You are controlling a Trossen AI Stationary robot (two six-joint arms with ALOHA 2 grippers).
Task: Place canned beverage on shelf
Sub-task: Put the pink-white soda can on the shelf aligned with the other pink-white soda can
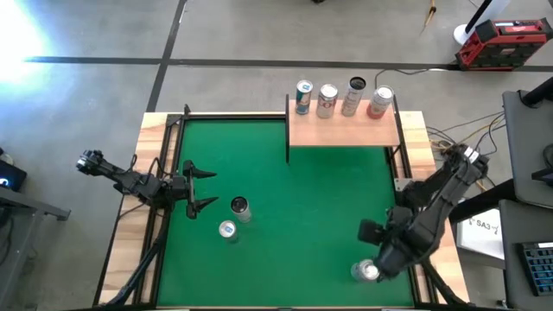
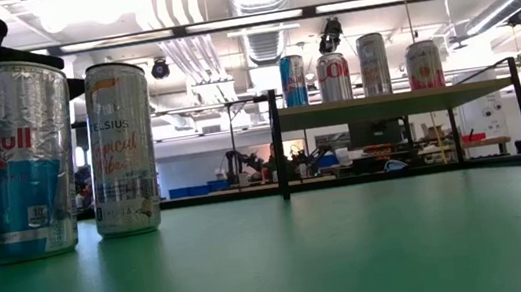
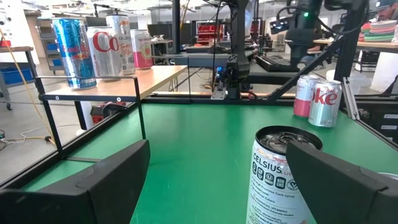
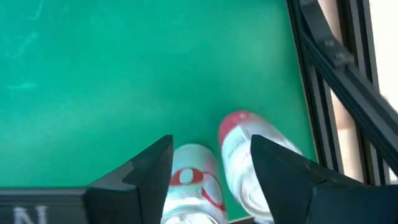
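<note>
A silver Celsius can [image 1: 239, 207] and a blue-and-silver Red Bull can [image 1: 227, 230] stand upright on the green felt at the left. My left gripper [image 1: 205, 189] is open just left of them. In its wrist view, my left gripper [image 3: 217, 146] has the Celsius can [image 3: 280, 177] ahead between the open fingers, untouched. The pale-wood shelf [image 1: 344, 130] at the far side holds several cans along its far edge. My right gripper [image 4: 211, 142] is open above a silver Coke can [image 4: 193, 180] and a pink-bottomed can [image 4: 245, 149] at the near right.
The shelf stands on thin black posts [image 3: 142, 109]. The near part of the shelf's board [image 1: 346, 136] is bare. A black rail and wooden rim [image 1: 413, 138] run along the table's right side close to my right arm. The Red Bull and Celsius cans stand close together in the low view [image 2: 26, 162].
</note>
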